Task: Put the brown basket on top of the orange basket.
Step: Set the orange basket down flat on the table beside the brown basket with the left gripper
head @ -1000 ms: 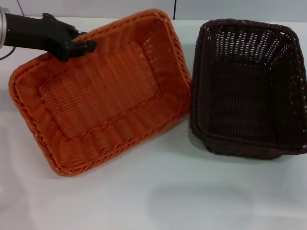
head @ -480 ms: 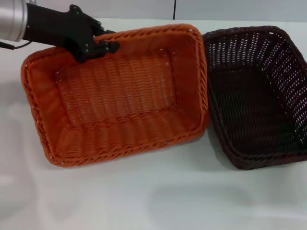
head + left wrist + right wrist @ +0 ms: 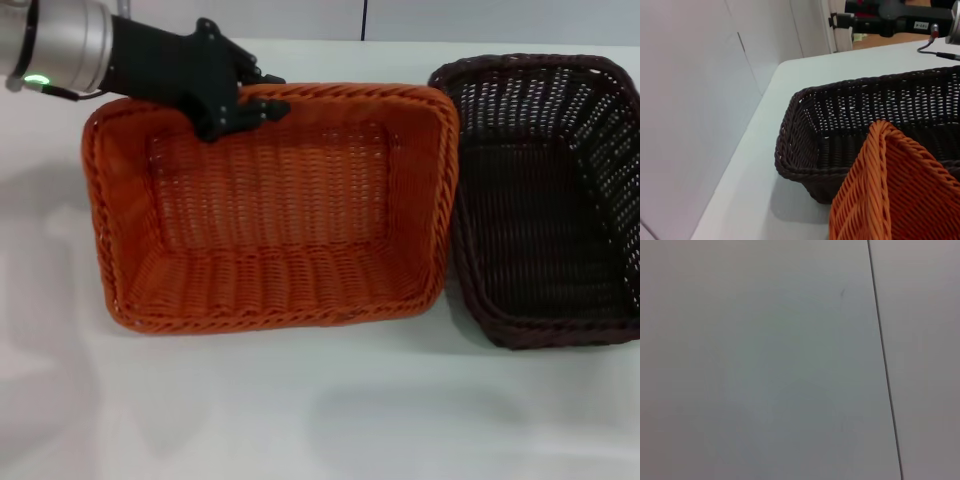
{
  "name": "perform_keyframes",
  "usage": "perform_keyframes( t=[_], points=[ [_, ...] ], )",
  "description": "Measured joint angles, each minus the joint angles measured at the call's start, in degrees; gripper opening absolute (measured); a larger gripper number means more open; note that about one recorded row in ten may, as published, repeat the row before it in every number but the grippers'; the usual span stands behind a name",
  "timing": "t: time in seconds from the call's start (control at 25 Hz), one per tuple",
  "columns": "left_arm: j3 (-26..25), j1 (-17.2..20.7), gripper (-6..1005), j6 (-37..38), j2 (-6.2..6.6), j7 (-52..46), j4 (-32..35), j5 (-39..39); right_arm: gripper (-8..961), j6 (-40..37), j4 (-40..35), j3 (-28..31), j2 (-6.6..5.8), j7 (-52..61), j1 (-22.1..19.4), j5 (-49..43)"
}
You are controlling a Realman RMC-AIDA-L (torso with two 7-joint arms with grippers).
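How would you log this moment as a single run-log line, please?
left gripper: shut on orange basket far rim | orange basket: against brown basket, not stacked | right gripper: open

Both the orange basket [image 3: 270, 210] and brown basket [image 3: 550, 200] look woven, ribbed wicker; the table [image 3: 320, 410] is smooth.

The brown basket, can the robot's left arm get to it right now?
Probably not. The left gripper is at the orange basket's far rim, and that basket lies between it and the brown basket.
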Motion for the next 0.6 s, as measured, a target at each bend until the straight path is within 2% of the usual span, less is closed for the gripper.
perform_keyframes(
  t=[0.32, 0.6],
  points=[
    [0.1, -1.9, 263, 6.1, -0.94, 0.9, -2.4, 0.6, 787, 0.0, 0.2, -0.1, 0.00, 0.0, -0.1, -0.2],
    [0.3, -3.4, 282, 7.8, -1.12, 1.0, -4.2, 0.8, 787, 0.0, 0.2, -0.3, 0.00, 0.0, -0.1, -0.4]
  ],
)
